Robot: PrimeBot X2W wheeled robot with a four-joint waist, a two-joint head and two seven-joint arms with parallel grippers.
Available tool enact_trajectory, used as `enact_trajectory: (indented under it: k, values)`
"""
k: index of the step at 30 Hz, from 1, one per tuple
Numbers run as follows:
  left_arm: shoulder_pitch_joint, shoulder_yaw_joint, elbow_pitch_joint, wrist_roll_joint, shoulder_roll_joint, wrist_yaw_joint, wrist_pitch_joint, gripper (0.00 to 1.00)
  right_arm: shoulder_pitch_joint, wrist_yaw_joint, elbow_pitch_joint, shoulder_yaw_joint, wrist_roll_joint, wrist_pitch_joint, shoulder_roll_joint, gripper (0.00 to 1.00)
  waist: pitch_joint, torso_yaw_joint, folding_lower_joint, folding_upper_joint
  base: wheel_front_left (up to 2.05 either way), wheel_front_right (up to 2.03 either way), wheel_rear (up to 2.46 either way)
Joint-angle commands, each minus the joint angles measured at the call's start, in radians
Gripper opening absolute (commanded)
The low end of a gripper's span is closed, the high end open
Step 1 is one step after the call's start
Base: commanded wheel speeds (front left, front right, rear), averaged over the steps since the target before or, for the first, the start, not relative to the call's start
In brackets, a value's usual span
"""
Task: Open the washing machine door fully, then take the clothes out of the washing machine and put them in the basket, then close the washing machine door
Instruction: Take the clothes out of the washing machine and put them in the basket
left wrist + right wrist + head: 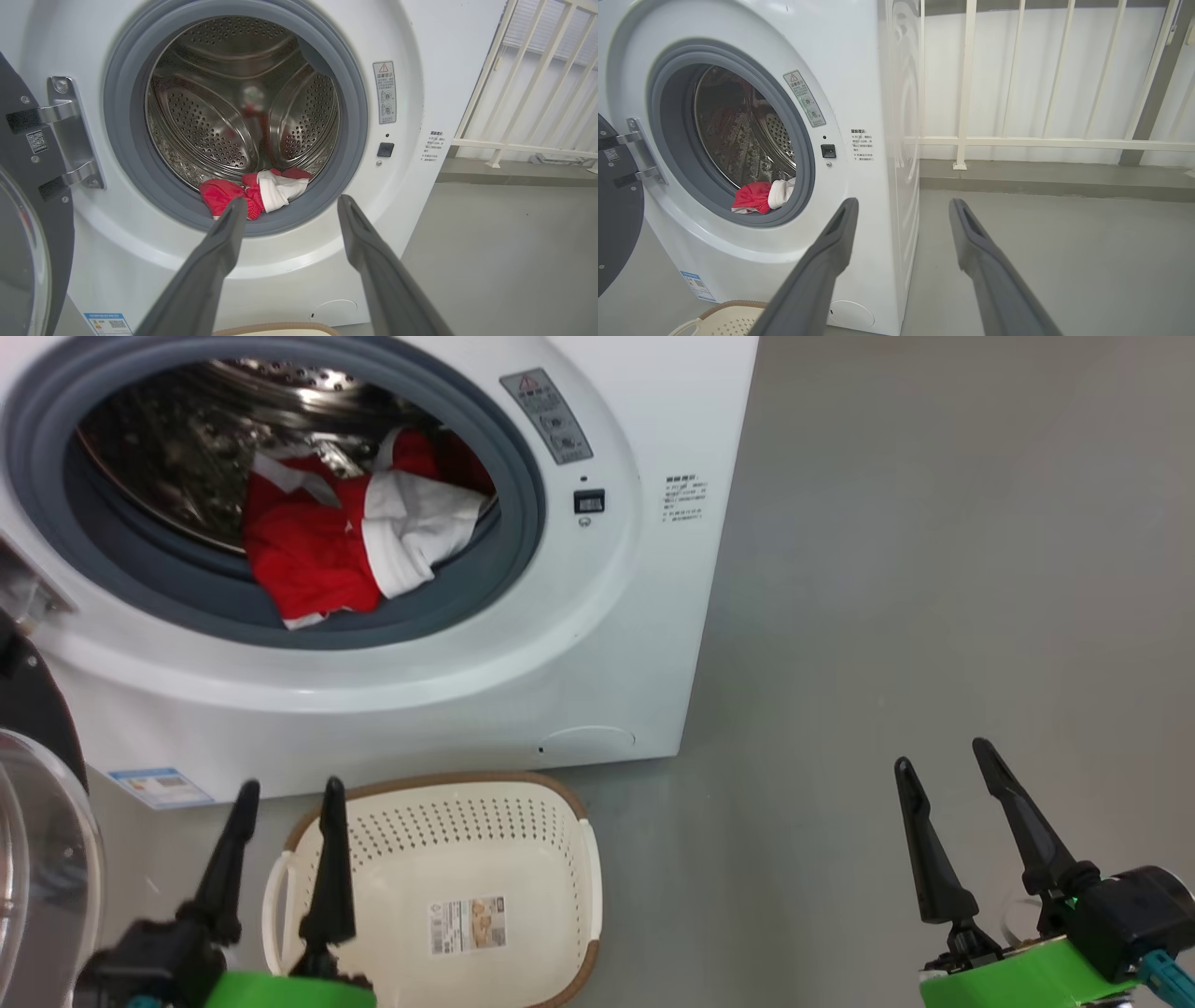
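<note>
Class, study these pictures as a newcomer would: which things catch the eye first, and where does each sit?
The bright red-and-white clothes spill over the grey gasket of the open washing machine. On the floor below stands the cream basket, holding only a paper label. The left gripper and right gripper hover open nearby.

Grey floor, cream railing, white wall.
</note>
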Motion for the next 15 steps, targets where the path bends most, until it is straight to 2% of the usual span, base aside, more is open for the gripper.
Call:
enact_trajectory:
  k: [1,10,15]
  values:
    - [-0.063,0.039,-0.010,-0.006,0.015,0.004,-0.003,1.00,-0.041,0.006,-0.032,0.020,-0.001,-0.006,-0.012,1.00,0.052,0.003,0.0000,-0.0001,0.00,0.00,0.00]
    - [-0.296,0.076,0.095,-0.034,0.081,-0.021,0.030,1.00,-0.096,0.006,-0.044,0.019,-0.005,-0.006,-0.012,1.00,0.178,-0.025,0.0000,-0.0001,0.00,0.00,0.00]
    - [-0.409,0.071,0.148,-0.026,0.095,-0.016,0.042,1.00,-0.128,0.006,-0.057,0.021,0.004,-0.006,-0.012,1.00,0.242,-0.040,0.0000,-0.0001,0.00,0.00,0.00]
